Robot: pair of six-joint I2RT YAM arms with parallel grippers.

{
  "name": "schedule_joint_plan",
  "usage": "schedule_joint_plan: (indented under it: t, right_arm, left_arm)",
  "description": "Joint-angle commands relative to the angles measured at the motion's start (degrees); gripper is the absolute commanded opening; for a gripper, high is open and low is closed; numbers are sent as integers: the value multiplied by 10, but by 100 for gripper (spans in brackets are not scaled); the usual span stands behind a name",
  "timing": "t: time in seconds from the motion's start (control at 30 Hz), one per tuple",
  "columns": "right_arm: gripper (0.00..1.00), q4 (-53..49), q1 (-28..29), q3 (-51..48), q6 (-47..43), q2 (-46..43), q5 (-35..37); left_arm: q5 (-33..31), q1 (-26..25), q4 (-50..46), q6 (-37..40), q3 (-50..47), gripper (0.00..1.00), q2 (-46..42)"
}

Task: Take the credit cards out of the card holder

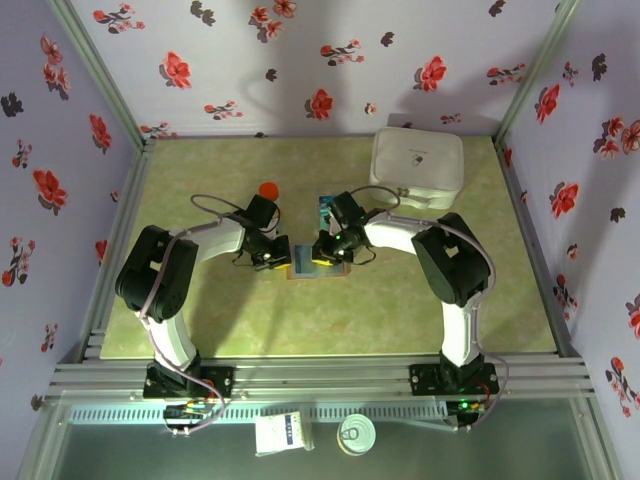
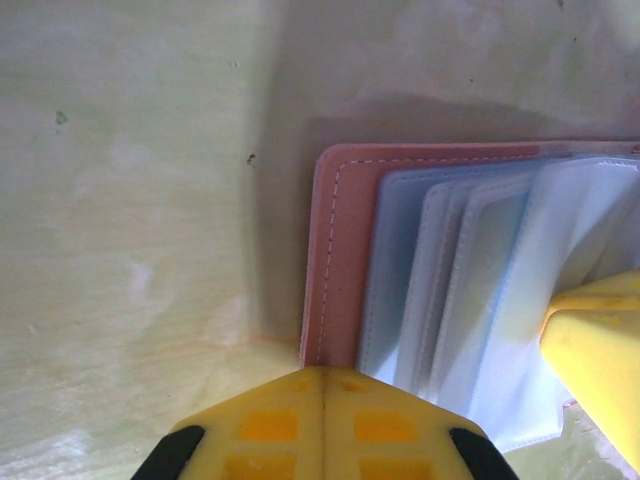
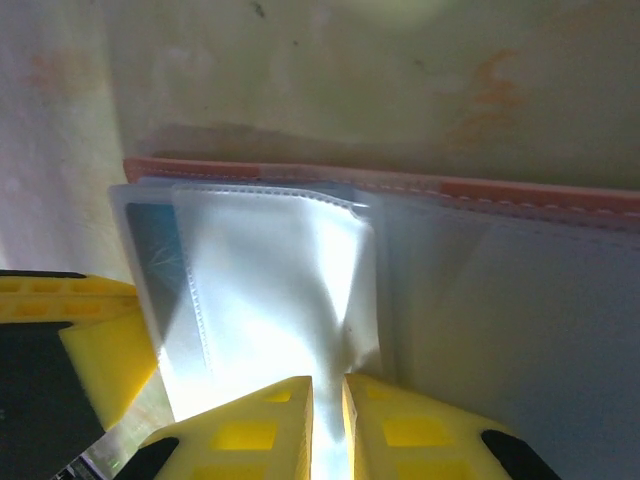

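Observation:
The card holder (image 1: 312,264) lies open on the green table between my two grippers. Its pink cover (image 2: 340,260) and a fan of clear sleeves (image 2: 480,280) face up. My left gripper (image 2: 325,372) is shut, its tips resting on the cover's near edge with nothing between them. My right gripper (image 3: 328,385) is slightly open at a bright clear sleeve (image 3: 270,290) of the card holder. One teal credit card (image 3: 155,250) sits inside a sleeve at the left. Another teal credit card (image 1: 326,208) lies loose on the table behind the holder.
A large white rounded box (image 1: 417,168) stands at the back right. A small red object (image 1: 267,190) lies behind the left gripper. Flowered walls close in three sides. The other arm's yellow finger (image 2: 600,350) intrudes at the right of the left wrist view.

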Motion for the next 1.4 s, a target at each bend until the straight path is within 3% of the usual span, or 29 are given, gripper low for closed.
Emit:
schedule_joint_plan:
  t: [0.0, 0.33, 0.83, 1.13, 1.37]
  right_arm:
    - [18, -4, -7, -19, -3, -15, 4]
    - [17, 57, -22, -48, 20, -19, -34]
    - [17, 107, -39, -72, 37, -16, -72]
    - [17, 126, -46, -82, 44, -14, -88]
    - [17, 131, -46, -85, 46, -15, -91]
  left_arm:
    - [-20, 6, -34, 16, 13, 1, -1]
    - [-32, 7, -45, 0, 37, 4, -42]
    - [22, -27, 21, -64, 59, 27, -7]
    - [36, -27, 48, -74, 46, 30, 22]
    - [61, -30, 79, -89, 39, 27, 39]
